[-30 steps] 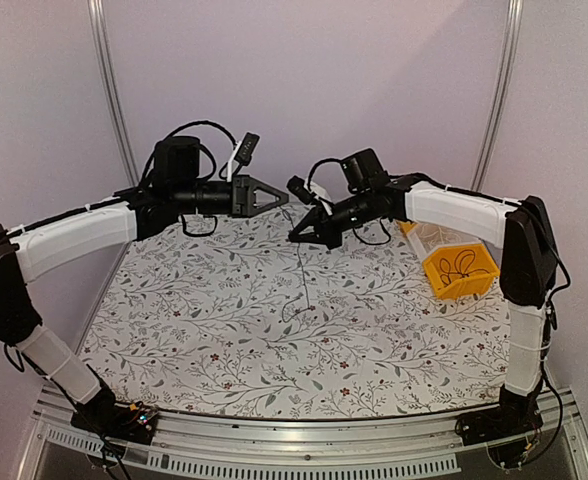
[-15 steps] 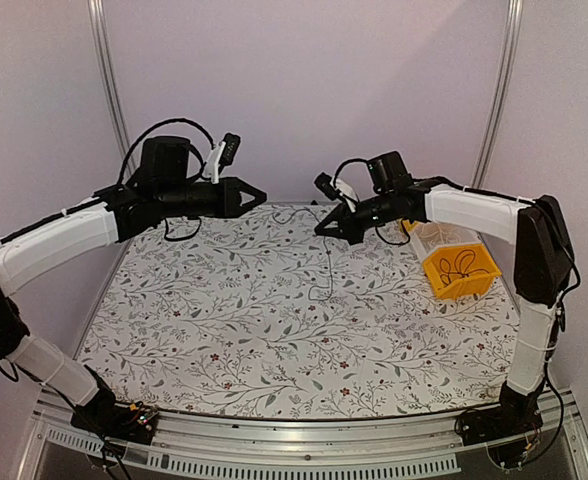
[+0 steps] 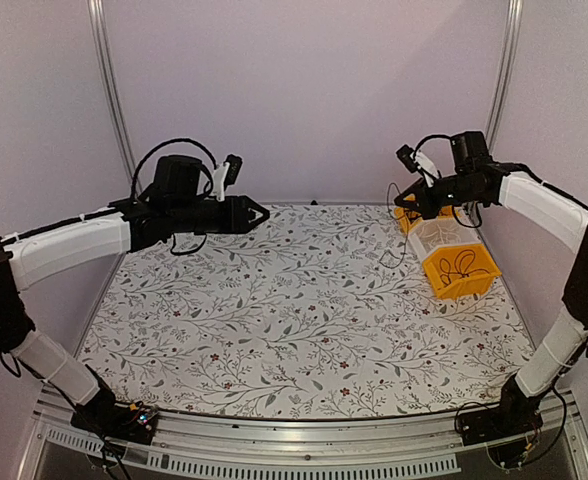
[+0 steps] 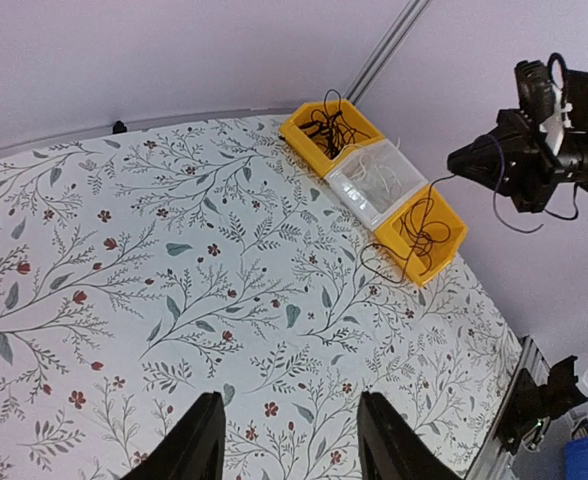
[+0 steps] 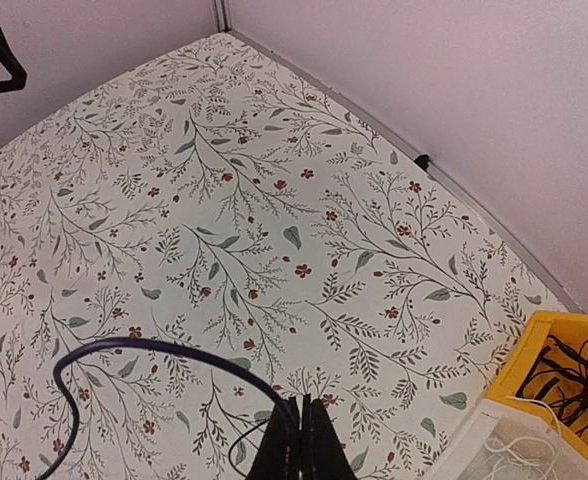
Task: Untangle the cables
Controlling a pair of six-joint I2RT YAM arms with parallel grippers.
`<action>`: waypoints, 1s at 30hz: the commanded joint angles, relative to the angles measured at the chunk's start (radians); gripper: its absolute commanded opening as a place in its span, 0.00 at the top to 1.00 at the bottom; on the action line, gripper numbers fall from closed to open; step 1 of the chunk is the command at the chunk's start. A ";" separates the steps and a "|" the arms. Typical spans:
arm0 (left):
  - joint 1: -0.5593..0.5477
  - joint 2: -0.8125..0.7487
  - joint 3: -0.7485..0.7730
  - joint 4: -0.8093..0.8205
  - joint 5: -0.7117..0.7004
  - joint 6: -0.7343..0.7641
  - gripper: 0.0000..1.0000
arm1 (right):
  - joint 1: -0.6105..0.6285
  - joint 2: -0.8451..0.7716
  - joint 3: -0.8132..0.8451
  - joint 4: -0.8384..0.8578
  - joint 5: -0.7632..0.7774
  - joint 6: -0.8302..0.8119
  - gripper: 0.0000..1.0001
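Note:
One thin black cable [image 3: 402, 243] hangs from my right gripper [image 3: 415, 208], which is shut on it beside the bins at the back right. Its loose end dangles in the air near the bins. In the right wrist view the shut jaws [image 5: 300, 425] pinch the cable [image 5: 154, 346], which arcs off to the left. My left gripper [image 3: 260, 212] hovers above the back left of the table. Its jaws [image 4: 289, 425] stand open with nothing between them. More black cables lie in the far yellow bin [image 4: 326, 120] and the near yellow bin [image 4: 426, 222].
A clear bin [image 4: 374, 180] with thin white wires sits between the two yellow bins. A floral cloth [image 3: 294, 320] covers the table. Pale walls and metal posts [image 3: 109, 90] close off the back and sides.
My left gripper opened, let go of the cable and drew back to the left. My right arm swung right and back to the bins, carrying the cable with it.

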 commanded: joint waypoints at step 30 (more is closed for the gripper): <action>0.002 0.202 0.128 0.027 0.106 0.014 0.53 | -0.440 -0.076 -0.277 -0.055 0.246 -0.353 1.00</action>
